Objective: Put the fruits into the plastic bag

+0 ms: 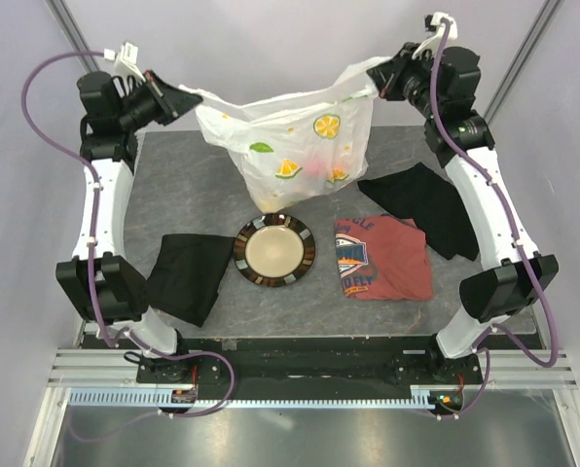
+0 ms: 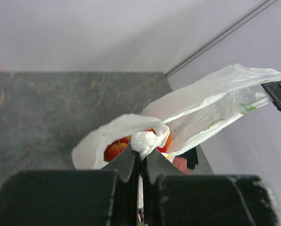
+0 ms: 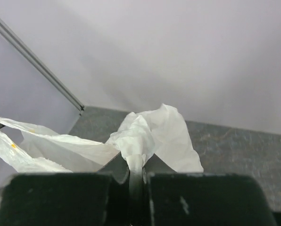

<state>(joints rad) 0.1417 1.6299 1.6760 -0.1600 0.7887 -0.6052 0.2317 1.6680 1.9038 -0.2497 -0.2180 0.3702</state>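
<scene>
Over on the left, the left end effector (image 1: 178, 97) is clamped tight on one handle loop of the plastic bag (image 1: 290, 146). The bag hangs stretched across the back of the bench (image 1: 173, 195), with red-orange fruits (image 2: 116, 148) showing inside its mouth. The right end effector (image 1: 378, 80) pinches the other loop, jaws closed on it. Below, from left to right: left black cloth (image 1: 188, 272), plate (image 1: 274, 251), red T-shirt (image 1: 382, 258), right black cloth (image 1: 426, 204).
</scene>
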